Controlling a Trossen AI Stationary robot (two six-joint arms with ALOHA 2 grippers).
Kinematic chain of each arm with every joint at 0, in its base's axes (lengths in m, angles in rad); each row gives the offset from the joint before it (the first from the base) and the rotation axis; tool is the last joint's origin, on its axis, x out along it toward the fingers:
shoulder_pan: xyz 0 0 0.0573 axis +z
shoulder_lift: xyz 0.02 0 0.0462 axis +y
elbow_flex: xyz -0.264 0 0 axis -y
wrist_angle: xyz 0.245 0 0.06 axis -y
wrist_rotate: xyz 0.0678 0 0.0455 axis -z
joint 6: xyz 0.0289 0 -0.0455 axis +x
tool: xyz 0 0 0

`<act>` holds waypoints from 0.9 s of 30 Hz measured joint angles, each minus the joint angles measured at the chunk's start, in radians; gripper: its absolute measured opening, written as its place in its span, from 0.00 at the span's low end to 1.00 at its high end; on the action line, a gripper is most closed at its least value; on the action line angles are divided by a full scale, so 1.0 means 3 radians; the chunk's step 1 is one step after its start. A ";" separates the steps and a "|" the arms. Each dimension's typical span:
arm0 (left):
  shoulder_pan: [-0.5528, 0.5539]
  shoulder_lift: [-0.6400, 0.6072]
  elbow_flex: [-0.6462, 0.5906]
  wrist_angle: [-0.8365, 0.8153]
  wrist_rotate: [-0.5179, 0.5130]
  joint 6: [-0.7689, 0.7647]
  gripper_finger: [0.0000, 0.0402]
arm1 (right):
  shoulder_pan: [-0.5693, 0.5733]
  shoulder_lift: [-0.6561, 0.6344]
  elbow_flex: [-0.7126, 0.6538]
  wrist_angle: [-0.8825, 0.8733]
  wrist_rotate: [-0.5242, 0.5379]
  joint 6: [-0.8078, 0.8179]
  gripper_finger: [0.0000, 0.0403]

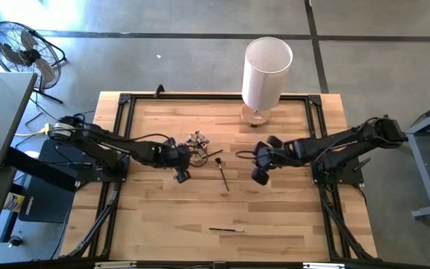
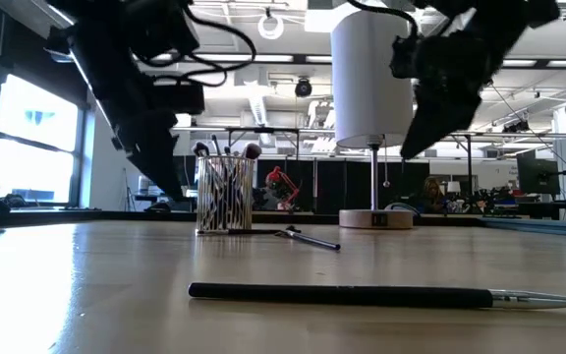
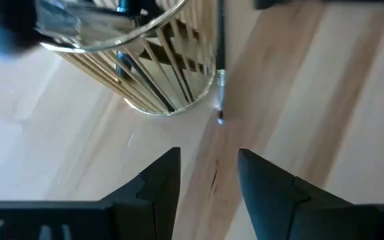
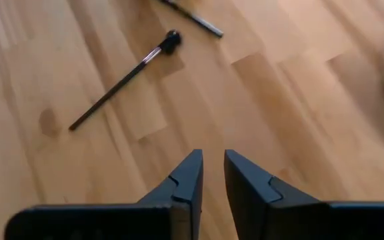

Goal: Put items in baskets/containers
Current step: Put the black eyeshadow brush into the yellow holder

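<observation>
Reaching in from the left side of the table (image 1: pixel 163 224), the left gripper (image 1: pixel 182 175) hangs just beside the glass cup (image 1: pixel 198 155), on the cup's near side. In its wrist view its two dark fingers (image 3: pixel 159 183) stand apart with only bare wood between them; they hold nothing. The cup stands upright and is already packed with brushes (image 2: pixel 226 177), their bristle heads poking above the rim in the low view. One dark brush (image 3: pixel 219 60) lies on the wood against the cup's base.

Right of the cup, a dark brush with a round black head (image 1: pixel 223 173) lies flat on the table, apart from the cup. Nearer the front edge than the cup, and a little right of it, another dark brush with a pale tip (image 1: pixel 225 230) lies alone; it fills the foreground of the low view.

Further right of the cup, the right gripper (image 1: pixel 260 176) hovers above the table. Its fingers (image 4: pixel 187 180) are drawn close together, a narrow slit left between them, and nothing is in that slit.

Behind the cup, toward the back edge and to its right, a tall white cylinder (image 1: pixel 266 72) stands on a round wooden base (image 2: pixel 375 218). No readable lettering shows on any of these things.
</observation>
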 joint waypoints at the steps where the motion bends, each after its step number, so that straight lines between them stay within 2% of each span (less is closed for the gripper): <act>1: 0.0000 0.0060 -0.0015 0.0069 -0.0027 -0.0059 0.37 | 0.0030 -0.0034 -0.0091 0.0095 0.0001 0.0038 0.13; 8: 0.0000 0.0281 -0.0511 0.1176 0.0033 -0.0536 0.37 | 0.0131 -0.0201 -0.0477 0.0426 -0.0024 0.0169 0.08; 16: -0.0001 0.0289 -0.1125 0.2365 0.0008 -0.0499 0.37 | 0.0137 -0.0244 -0.0494 0.0436 -0.0069 -0.0035 0.06; 23: 0.0000 0.0474 -0.1242 0.2839 0.0034 -0.0099 0.37 | 0.0137 -0.0253 -0.0494 0.0434 -0.0043 -0.0043 0.07; 27: 0.0000 0.0609 -0.1235 0.2955 -0.0012 -0.0106 0.37 | 0.0137 -0.0253 -0.0494 0.0439 -0.0046 -0.0021 0.07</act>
